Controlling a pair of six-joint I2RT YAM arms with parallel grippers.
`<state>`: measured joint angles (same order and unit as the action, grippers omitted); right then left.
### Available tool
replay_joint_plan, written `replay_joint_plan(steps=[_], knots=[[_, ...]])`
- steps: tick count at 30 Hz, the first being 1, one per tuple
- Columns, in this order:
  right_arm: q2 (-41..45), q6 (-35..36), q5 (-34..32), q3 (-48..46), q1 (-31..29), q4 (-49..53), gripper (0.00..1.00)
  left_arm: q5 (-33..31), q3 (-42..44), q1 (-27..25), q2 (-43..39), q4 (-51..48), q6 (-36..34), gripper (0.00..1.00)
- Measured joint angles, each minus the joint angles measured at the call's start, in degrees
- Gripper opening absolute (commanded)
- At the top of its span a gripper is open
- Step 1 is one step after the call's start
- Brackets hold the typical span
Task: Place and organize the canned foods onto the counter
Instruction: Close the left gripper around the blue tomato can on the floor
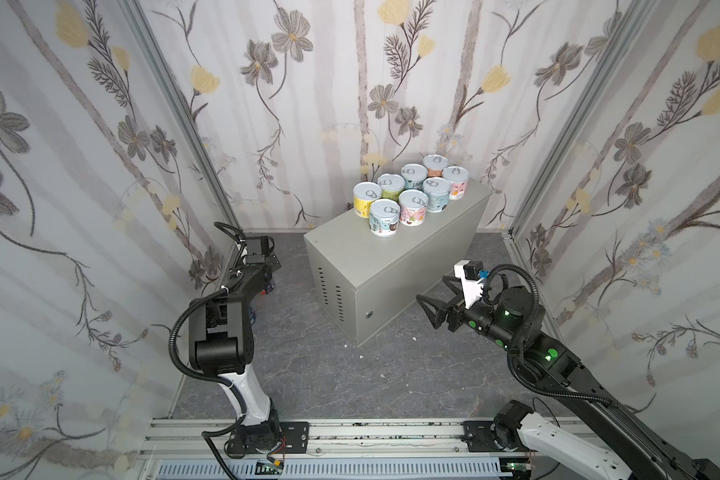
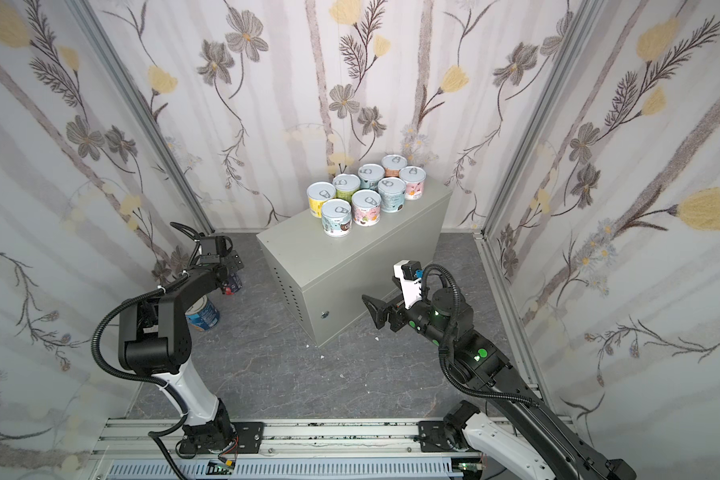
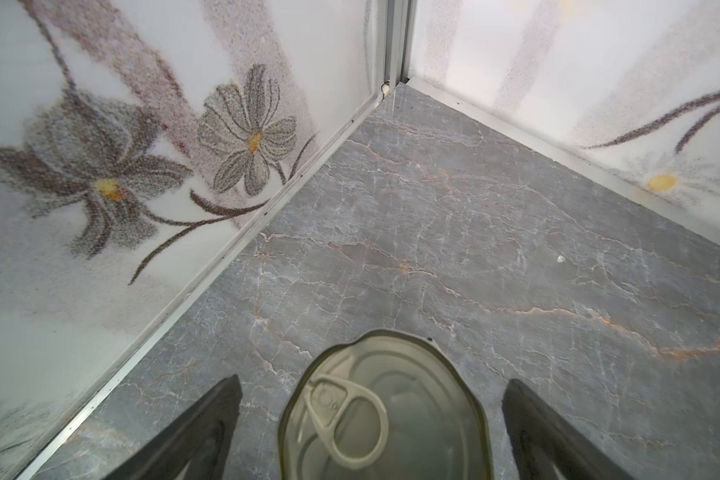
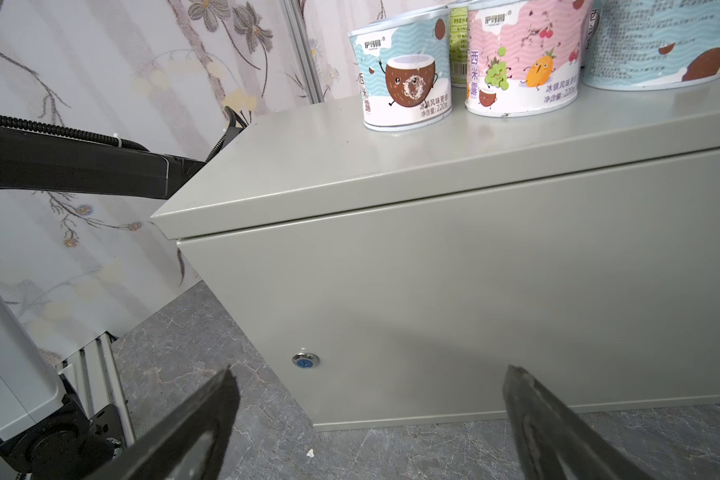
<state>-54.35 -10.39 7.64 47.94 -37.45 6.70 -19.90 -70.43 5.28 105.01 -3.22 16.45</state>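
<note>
Several short canned foods [image 1: 412, 191] [image 2: 366, 191] with white pull-tab lids stand in two rows at the far end of the grey-beige counter [image 1: 391, 257] [image 2: 350, 249] [image 4: 433, 166]. The pastel labels of the nearest ones [image 4: 404, 79] show in the right wrist view. A navy-red can [image 2: 230, 286] stands on the floor by the left wall. My left gripper [image 3: 373, 380] [image 2: 231, 268] hangs open over its metal lid [image 3: 383, 415], one finger on each side, not touching. A blue can [image 2: 202, 316] stands nearer, partly behind the left arm. My right gripper [image 1: 432, 286] [image 4: 370, 368] is open and empty beside the counter's lock end.
The counter's near end carries a round lock [image 4: 305, 360] and its left side vent slots [image 1: 329, 299]. Flowered walls close in left, back and right, and the left wall's metal edge [image 3: 225, 266] runs close to the navy-red can. An aluminium rail [image 1: 350, 436] crosses the front.
</note>
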Motion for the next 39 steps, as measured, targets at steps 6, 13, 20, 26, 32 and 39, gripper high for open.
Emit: replay_joint_plan(steps=[6,13,20,26,32,39], knots=[[-0.94,-0.04,1.38,0.0,0.94,-0.46,1.0,0.02,-1.75,0.52,3.19,0.02,-0.07,1.0],[-1.97,-0.63,2.6,0.0,1.95,-1.95,1.0,0.02,-2.8,0.7,6.6,0.39,-0.2,1.0],[-2.73,-1.09,3.13,0.02,2.27,-2.01,1.0,0.22,-2.95,0.83,9.38,1.44,-0.2,1.0],[-3.21,-1.11,4.0,0.07,2.38,-2.03,1.0,0.39,-2.95,0.85,10.1,1.73,-0.2,0.99],[-3.45,-1.11,4.22,0.07,2.58,-2.05,1.0,0.44,-3.02,0.9,10.45,2.58,-0.9,0.94],[-3.34,-1.11,4.26,0.07,2.64,-2.08,1.0,0.48,-4.98,0.94,11.02,2.56,-1.03,0.89]])
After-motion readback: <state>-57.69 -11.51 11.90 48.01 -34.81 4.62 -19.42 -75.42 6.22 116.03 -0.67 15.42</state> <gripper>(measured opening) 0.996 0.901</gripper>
